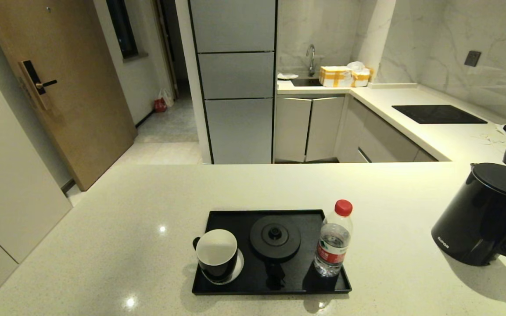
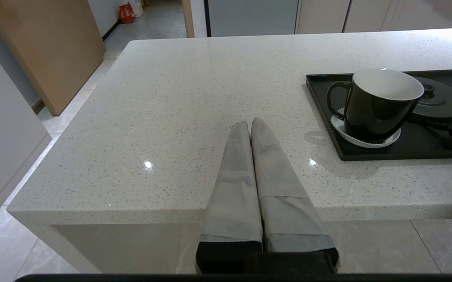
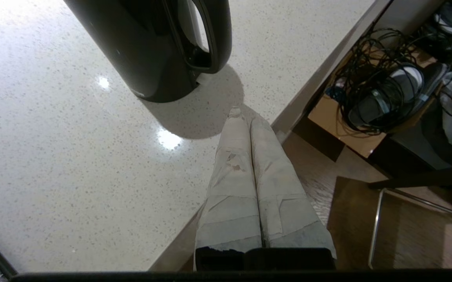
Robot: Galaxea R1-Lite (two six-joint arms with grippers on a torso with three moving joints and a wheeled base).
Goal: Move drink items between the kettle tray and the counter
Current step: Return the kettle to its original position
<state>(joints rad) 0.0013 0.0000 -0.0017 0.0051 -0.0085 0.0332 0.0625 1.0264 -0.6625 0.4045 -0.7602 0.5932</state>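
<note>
Here the tray [image 1: 235, 287] lies on the counter [image 1: 125, 228], near the robot and about in the middle. On its left part the mug [image 1: 216, 256] stands upright on a white coaster [image 1: 238, 267], with the white inside showing and the handle turned to the left. In the middle of the tray sits the round kettle base [image 1: 275, 238], with nothing on it. On the right part of the tray, close to the rim, the bottle [image 1: 333, 239] stands upright with its red cap on.

The kettle [image 1: 485, 215] is not on the tray: it stands on the counter well to the right, lid closed, its loop handle pointing toward the near right edge.

The left gripper [image 2: 250, 124] shows only in the left wrist view. It hangs at the near edge of the counter, left of the tray and apart from the mug, with its two fingers [image 2: 233, 176] pressed together and holding nothing.

The right gripper [image 3: 245, 115] (seen only in the right wrist view) is over the near right edge of the counter, just beside the kettle on its handle side and not touching it. Its fingers [image 3: 229, 172] are also pressed together, empty.

Farther back, the counter turns along the right wall, where a black hob [image 1: 438, 114] is set in. At the far end there are a sink [image 1: 305, 82] with a tap and some boxes [image 1: 345, 75].
</note>
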